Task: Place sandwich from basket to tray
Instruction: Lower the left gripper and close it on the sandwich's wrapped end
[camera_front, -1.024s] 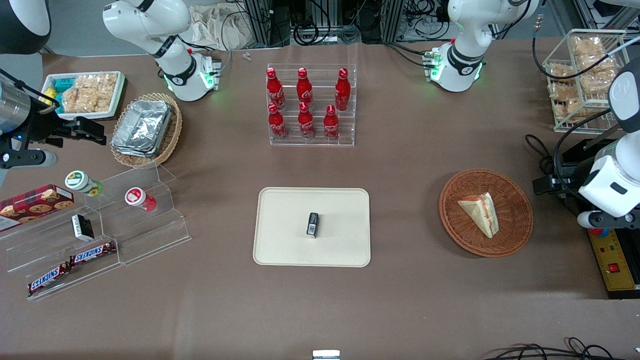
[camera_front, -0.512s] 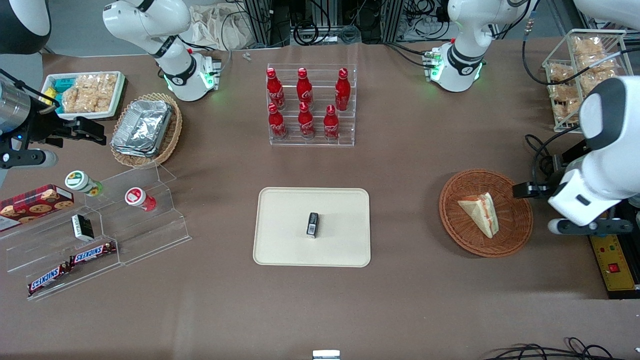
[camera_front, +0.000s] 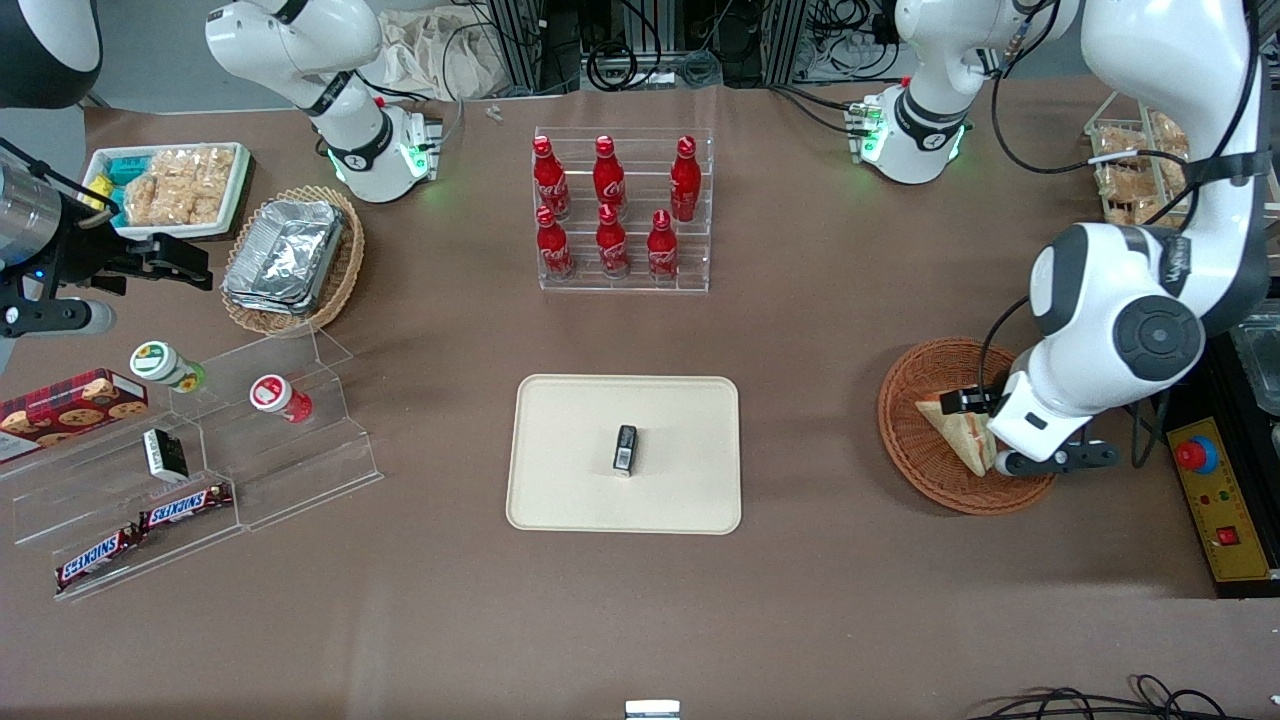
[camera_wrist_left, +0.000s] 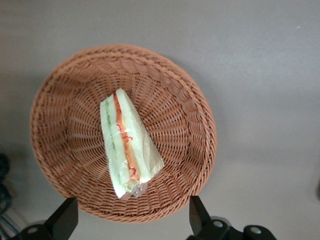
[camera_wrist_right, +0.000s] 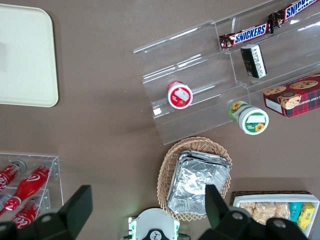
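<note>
Your gripper (camera_wrist_left: 131, 220) hovers over the wicker basket (camera_front: 925, 470)
Its fingers (camera_wrist_left: 62, 220) stand wide apart above the wrapped sandwich (camera_wrist_left: 127, 145); the cream tray (camera_front: 570, 490) holds one small black packet (camera_front: 625, 448)

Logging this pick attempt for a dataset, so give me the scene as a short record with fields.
sandwich: lying in the basket, not gripped
pincer: open, above the basket, fingers spread wider than the sandwich
tray: nearer the table's middle, holds a small black item
task stage: sandwich not yet grasped
</note>
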